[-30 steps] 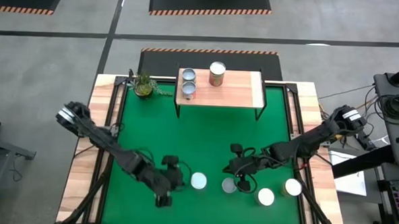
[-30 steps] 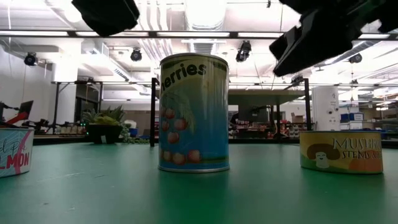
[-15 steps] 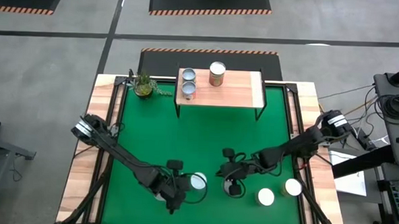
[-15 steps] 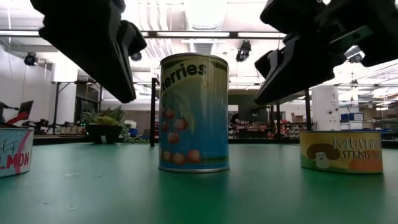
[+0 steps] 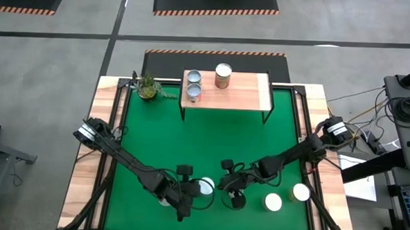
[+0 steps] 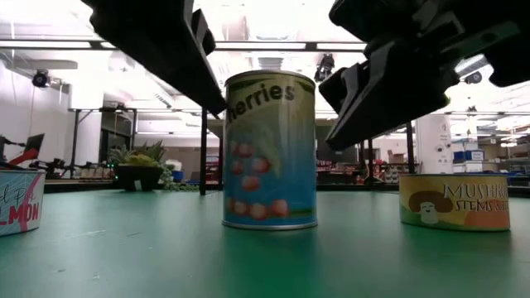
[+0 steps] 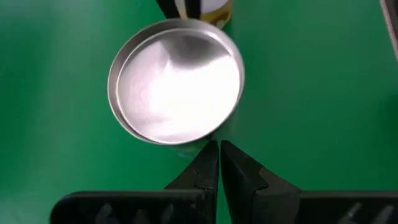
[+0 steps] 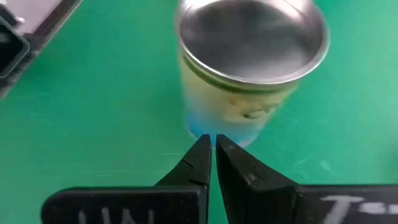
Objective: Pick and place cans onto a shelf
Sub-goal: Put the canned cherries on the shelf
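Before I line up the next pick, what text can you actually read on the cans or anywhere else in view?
"herries" on the tall can in the low view; its first letter is hidden.
"MUSH" over "STEMS AND", cut off by the can's curve, on the short can.
"MON", with partial letters above it, on the can at the left edge.
Parts of letters on both right end effector finger mounts; unreadable.

Green table [image 5: 155, 140]: shelf [image 5: 244, 92], plant [image 5: 148, 87], 5 cans [image 5: 273, 201]

Bright overhead ceiling lights [image 6: 269, 16] (glare whitening the can top [image 7: 177, 87]), arms silhouetted.
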